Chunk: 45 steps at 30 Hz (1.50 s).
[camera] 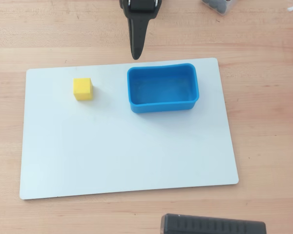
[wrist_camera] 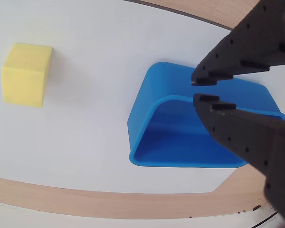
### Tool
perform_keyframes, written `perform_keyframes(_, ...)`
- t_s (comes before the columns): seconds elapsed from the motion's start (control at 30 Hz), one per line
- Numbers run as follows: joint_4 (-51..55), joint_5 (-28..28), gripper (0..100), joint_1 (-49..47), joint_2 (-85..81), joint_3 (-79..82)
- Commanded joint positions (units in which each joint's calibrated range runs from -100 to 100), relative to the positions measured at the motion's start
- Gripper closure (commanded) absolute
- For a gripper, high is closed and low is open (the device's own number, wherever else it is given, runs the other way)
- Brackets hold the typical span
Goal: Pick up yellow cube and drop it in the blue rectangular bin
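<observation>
The yellow cube (camera: 82,89) sits on the white board, to the left of the blue rectangular bin (camera: 162,105) in the overhead view. The bin is empty. My gripper (camera: 135,55) hangs above the board's far edge, just behind the bin's left end, with its jaws together and nothing between them. In the wrist view the cube (wrist_camera: 26,73) is at the left, the bin (wrist_camera: 140,124) is in the middle, and the gripper (wrist_camera: 203,90) comes in from the right over the bin.
A white board (camera: 112,156) lies on the wooden table (camera: 268,146). A black ribbed object (camera: 212,225) is at the near edge. A dark object (camera: 217,5) is at the top right.
</observation>
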Motion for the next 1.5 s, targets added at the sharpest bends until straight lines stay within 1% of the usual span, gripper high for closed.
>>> perform_keyframes(0.0,-0.25,-0.49,100,2.26,-2.01,-0.08)
perform_keyframes(0.3,-1.08,-0.24,100,3.46,-2.01,0.2)
perform_keyframes(0.47,2.56,0.29,100,2.09,-1.36,-6.44)
perform_keyframes(0.7,4.46,2.59,100,6.98,0.78,-11.62)
perform_keyframes(0.77,5.45,3.17,100,8.44,5.61,-17.26)
perform_keyframes(0.93,7.84,2.93,100,10.93,24.37,-31.89)
perform_keyframes(1.1,10.9,3.71,100,12.81,39.33,-42.44)
perform_keyframes(1.27,13.54,4.3,100,14.1,50.75,-52.8)
perform_keyframes(1.47,16.43,6.25,100,17.36,62.83,-65.17)
